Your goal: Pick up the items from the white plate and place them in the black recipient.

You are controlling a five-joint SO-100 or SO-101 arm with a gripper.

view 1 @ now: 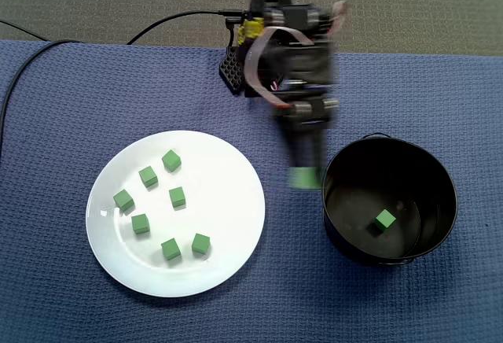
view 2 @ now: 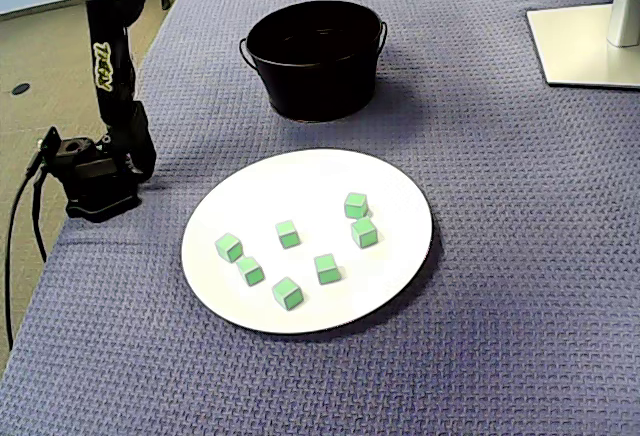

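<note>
gripper motion-blurred, I read it clenched on a green cube, just left of the black bucket in a fixed view | seven cubes on white plate, far left | one cube inside bucket

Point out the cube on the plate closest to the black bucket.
The green cube at the white plate's lower right in a fixed view; the other six lie farther from the bucket.
</note>
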